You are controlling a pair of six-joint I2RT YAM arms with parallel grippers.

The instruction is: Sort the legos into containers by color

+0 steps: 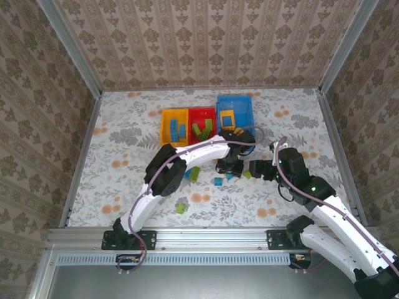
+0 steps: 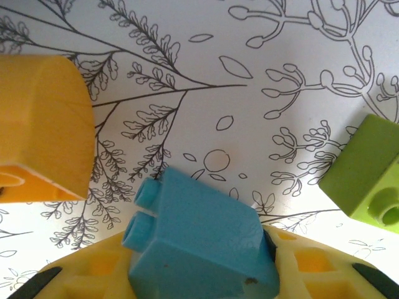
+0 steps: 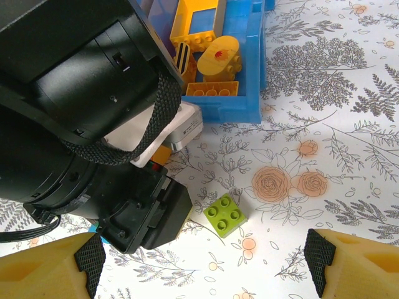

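1. Hidden or cut off: the table just in front of the blue bin (image 1: 252, 112) is covered from above by the left arm (image 1: 187, 152), so the left gripper (image 1: 228, 167) is hard to make out there. In the right wrist view that arm's black body masks the bin's left side. The open orange frame (image 3: 196, 25) inside the bin is cut off at the picture's top edge.

2. Counts: three bins are lined up, with the red bin (image 1: 209, 115) touching the blue bin's left side and the yellow-orange bin (image 1: 166, 128) beyond it. At least four orange-yellow pieces are counted in the blue bin. Three green and two blue loose bricks are seen on the table in front of it.

3. Pose: the left arm is stretched from its base towards the blue bin's near edge. Its fingers are clamped on a blue brick (image 2: 199, 243), flanked by an orange brick (image 2: 40, 124) and a green one (image 2: 365, 177). The right arm (image 1: 324, 205) is bent in front of the bin. The right gripper (image 3: 202, 261) is spread wide, with a green brick (image 3: 225, 213) lying ahead of it.
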